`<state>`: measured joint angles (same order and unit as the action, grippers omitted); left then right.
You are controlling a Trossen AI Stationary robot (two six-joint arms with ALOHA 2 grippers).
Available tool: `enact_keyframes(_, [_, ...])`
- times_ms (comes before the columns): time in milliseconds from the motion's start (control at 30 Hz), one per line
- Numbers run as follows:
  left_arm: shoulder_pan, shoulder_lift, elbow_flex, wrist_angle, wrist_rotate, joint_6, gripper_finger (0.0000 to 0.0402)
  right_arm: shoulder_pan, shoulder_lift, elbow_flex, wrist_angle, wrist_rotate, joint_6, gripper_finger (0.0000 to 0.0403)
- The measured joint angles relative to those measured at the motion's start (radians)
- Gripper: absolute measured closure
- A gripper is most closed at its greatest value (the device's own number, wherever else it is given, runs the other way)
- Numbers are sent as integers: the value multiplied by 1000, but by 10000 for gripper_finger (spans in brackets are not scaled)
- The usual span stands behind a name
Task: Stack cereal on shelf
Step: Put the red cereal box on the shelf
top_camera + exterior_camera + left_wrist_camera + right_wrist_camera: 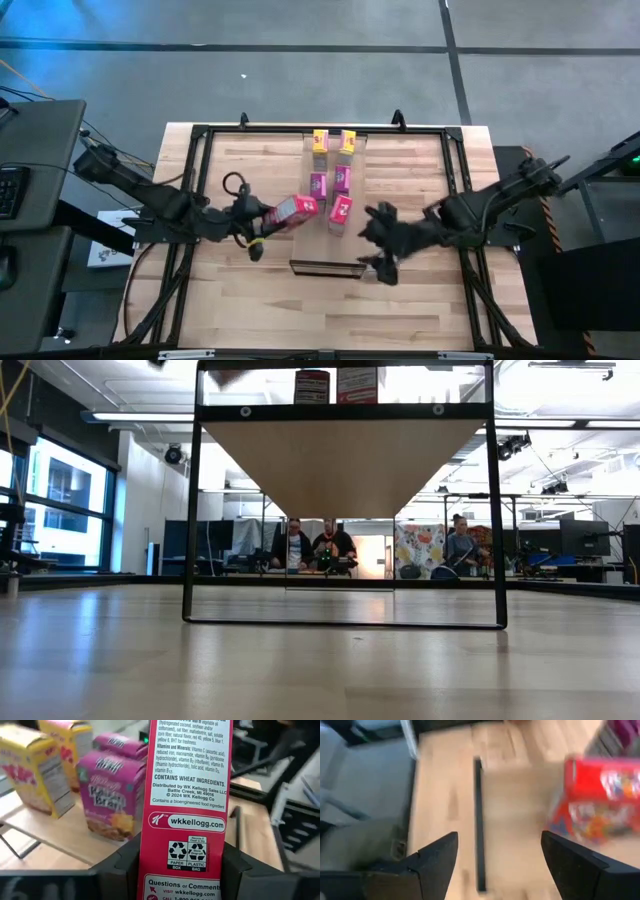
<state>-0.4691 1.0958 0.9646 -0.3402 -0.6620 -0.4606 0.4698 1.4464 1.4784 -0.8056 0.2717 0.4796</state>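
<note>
On the raised light-wood shelf (pixel 322 250) stand two yellow cereal boxes (pixel 320 140) at the far end. Nearer are two magenta boxes (pixel 318 185) and one red box (pixel 340 210). My left gripper (pixel 268 216) comes from the table's left and is shut on a second red box (pixel 295 209), which sits over the shelf's left edge. My right gripper (pixel 378 240) hangs open at the shelf's right edge, near its front, with nothing between its fingers (pixel 437 855). The standing red box (pixel 595 805) shows beyond it. My left gripper pinches the red box between its two fingers (pixel 122 865), one on each broad face, near the box's end (pixel 182 870). The narrow printed side faces the wrist camera. The fingers come from the table's left, slightly downward, along the box. Whether the box touches the shelf I cannot tell.
A black metal frame (pixel 200 130) runs around the tabletop and separate black legs carry the shelf (pixel 340 460), seen from below in the low view. The shelf's dark front edge (pixel 479 820) lies under my right gripper. Bare butcher-block tabletop (pixel 250 300) lies in front. People sit far behind.
</note>
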Motion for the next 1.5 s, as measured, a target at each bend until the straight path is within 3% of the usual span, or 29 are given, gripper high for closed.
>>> enact_keyframes(167, [-21,-30,-262,413,0,66,248,101,0,0,-92,107,66,119])
enact_keyframes(333, [-28,10,-494,1041,-21,235,248,226,0,0,-153,340,142,119])
enact_keyframes(400, [-25,77,-542,1210,-20,253,248,270,0,-1,-204,426,212,119])
enact_keyframes(500, [-22,184,-553,1332,-17,255,248,318,0,-5,-240,544,300,119])
enact_keyframes(700, [-24,392,-487,1412,-105,315,248,364,0,-5,-241,637,343,119])
enact_keyframes(867, [-24,508,-432,1440,-166,369,248,367,0,-5,-231,644,347,119])
enact_keyframes(1267, [-24,539,-420,1467,-184,413,245,366,1,-5,-221,644,350,119])
enact_keyframes(1500, [-21,542,-424,1444,-184,474,213,366,1,-5,-217,638,352,119])
